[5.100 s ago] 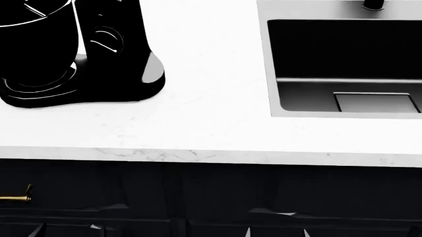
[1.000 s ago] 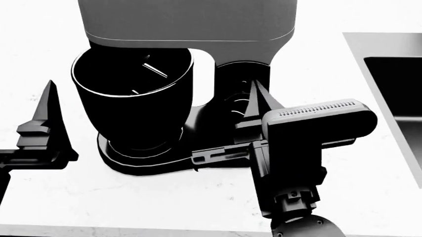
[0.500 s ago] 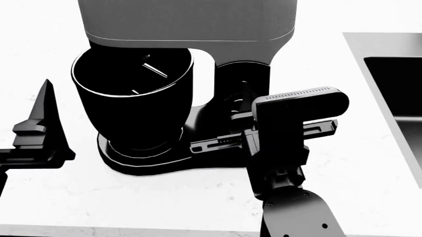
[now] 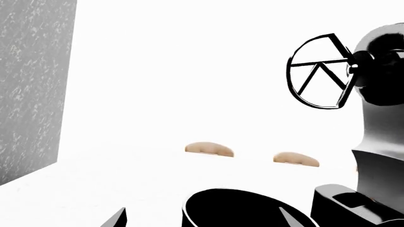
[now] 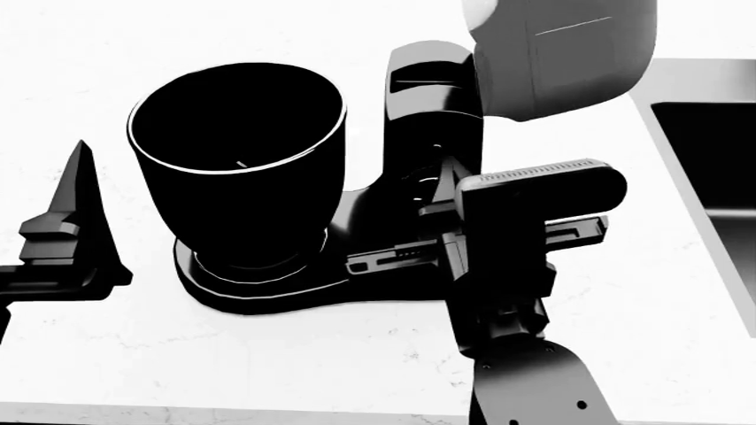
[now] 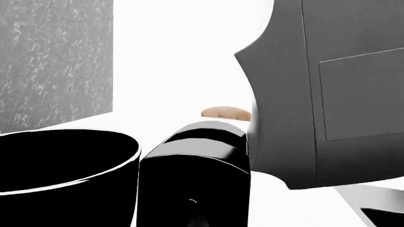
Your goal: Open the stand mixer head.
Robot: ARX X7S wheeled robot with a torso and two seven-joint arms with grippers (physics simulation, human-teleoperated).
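So the right gripper (image 5: 455, 190) sits low over the white marble-look table (image 5: 296, 354), right up against the glossy black mixer column (image 5: 431, 115). One pointed black finger (image 5: 451, 180) sticks up in front of the column's base, and the second is hidden behind the grey vented wrist block (image 5: 541, 188), so I can't tell if its jaws are apart or closed. It isn't visibly holding anything.

Off to the far side of the mixer, the left gripper (image 5: 71, 221) hangs just above the table, near the tall glossy black mixing bowl (image 5: 236, 177) but not touching it. Only one spiky finger (image 5: 77, 208) shows, the rest runs off the edge, so its jaw state is a no-idea from me too.

Just beyond the right gripper is the glossy black mixer base (image 5: 272, 288) with the bowl standing on it, open top fully exposed.

Farther up and back from the right gripper is the large matte-grey rounded stand mixer head (image 5: 555, 53). It's tilted up and back on the column, clear of the bowl. The right wrist view shows its grey side (image 6: 328, 90) looming above the column top (image 6: 202, 151), and the left wrist view catches the black wire whisk (image 4: 319, 71) hanging in the air off the raised head.

Beyond the right gripper's outer side, a dark steel sink (image 5: 709, 177) is set in the table.
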